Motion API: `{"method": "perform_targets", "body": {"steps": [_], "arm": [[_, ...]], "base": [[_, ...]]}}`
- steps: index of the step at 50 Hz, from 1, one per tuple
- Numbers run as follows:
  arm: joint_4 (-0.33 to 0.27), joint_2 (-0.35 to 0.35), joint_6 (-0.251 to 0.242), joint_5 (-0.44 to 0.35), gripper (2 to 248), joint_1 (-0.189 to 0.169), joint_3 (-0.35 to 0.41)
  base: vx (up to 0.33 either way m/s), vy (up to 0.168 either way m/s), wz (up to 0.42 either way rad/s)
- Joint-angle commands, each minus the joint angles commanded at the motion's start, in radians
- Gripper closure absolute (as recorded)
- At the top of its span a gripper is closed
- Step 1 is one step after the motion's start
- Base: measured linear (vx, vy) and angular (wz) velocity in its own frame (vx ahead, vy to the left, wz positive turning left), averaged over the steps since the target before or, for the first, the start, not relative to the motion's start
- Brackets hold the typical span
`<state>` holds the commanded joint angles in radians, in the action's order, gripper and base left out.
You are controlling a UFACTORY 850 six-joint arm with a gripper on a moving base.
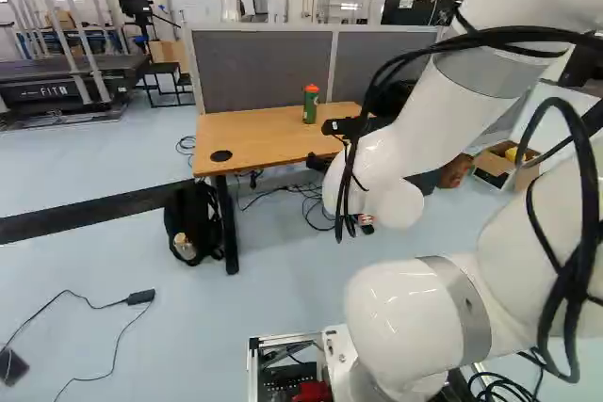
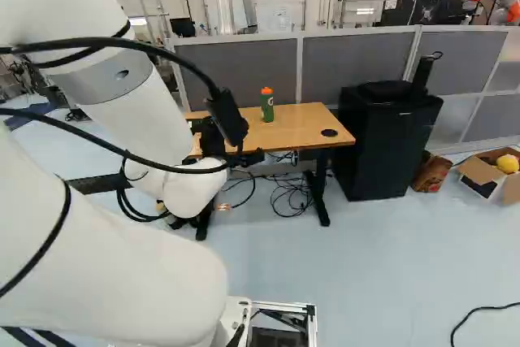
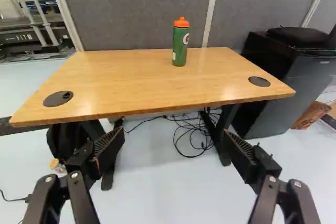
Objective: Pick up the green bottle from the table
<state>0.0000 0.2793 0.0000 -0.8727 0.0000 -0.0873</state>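
One bottle [image 3: 180,43], green, stands upright on the table [image 3: 131,87], toward the far edge, near the partition [image 3: 136,14]. Gripper [image 3: 173,137] is spread wide and holds nothing; it is well apart from the bottle, which lies ahead of it. Assessment: task at an early stage, facing roughly right. Outstanding: approach over the table, grip, lift.

One bottle [image 3: 180,50], one table [image 3: 142,85]

Right base view: bottle [image 2: 267,107] on table [image 2: 305,126], partition [image 2: 353,62] behind, cabinet [image 2: 386,152] to right, box [image 2: 512,190] farther right.
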Motion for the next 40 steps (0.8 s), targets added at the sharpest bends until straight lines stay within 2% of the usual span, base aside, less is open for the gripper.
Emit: {"method": "perform_targets", "body": {"steps": [40], "arm": [[0.0,0.0,0.0,0.0,3,0.0,0.0]], "base": [[0.18,-0.003,-0.032]]}}
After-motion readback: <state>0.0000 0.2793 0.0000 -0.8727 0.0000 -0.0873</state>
